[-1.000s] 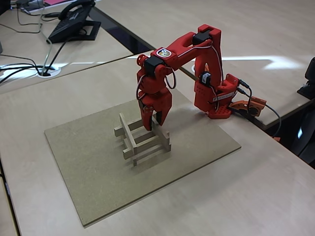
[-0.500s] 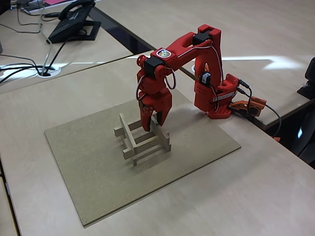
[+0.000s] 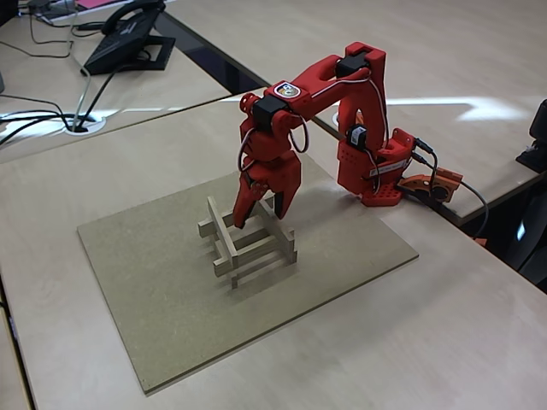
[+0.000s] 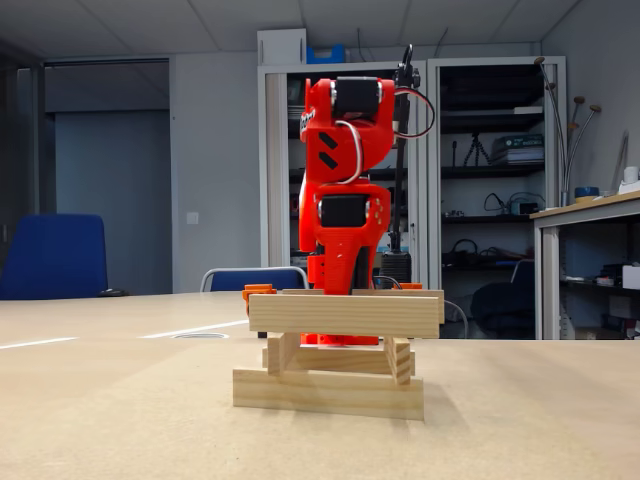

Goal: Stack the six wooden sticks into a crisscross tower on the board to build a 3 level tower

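Tower: the crisscross tower stands near the middle of the board, three layers visible in both fixed views, two sticks to each layer as far as I can count

Board: lies on the bench, its far right corner close to my base

Pincer: my pincer hangs over the far side of the tower, tips pointing down, fingers spread apart and holding nothing

Top layer: one top stick runs along the tower's left side, its long axis going from the board's far edge toward the near edge; the other top stick lies parallel on the right side, partly hidden behind my fingers

Key relation: the right top stick sits directly beneath and between my fingers, its long axis crossing the gap between them; whether a fingertip touches it I cannot tell

Low view: the nearest top stick lies level and rests squarely on the layer below

Judgement: the stacking looks complete, so my next move should be straight up and clear; any sideways drift risks knocking the right top stick off
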Robot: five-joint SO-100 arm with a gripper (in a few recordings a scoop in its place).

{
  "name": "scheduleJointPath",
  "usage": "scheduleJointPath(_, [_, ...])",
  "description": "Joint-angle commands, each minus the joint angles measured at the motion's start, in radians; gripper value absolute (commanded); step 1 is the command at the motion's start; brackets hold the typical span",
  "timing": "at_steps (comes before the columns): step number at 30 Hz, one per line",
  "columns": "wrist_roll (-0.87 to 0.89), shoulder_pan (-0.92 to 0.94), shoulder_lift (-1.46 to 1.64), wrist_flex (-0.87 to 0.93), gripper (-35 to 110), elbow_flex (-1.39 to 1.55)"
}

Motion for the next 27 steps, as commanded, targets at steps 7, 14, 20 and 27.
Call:
scheduleJointPath(7, [0.026, -0.034, 0.235, 0.046, 33, 0.029])
scheduleJointPath(14, [0.098, -0.098, 0.56, 0.049, 29, 0.202])
scheduleJointPath(20, [0.198, -0.209, 0.856, -0.179, 15, 0.489])
scheduleJointPath(27, [0.158, -0.215, 1.109, -0.635, 0, 0.813])
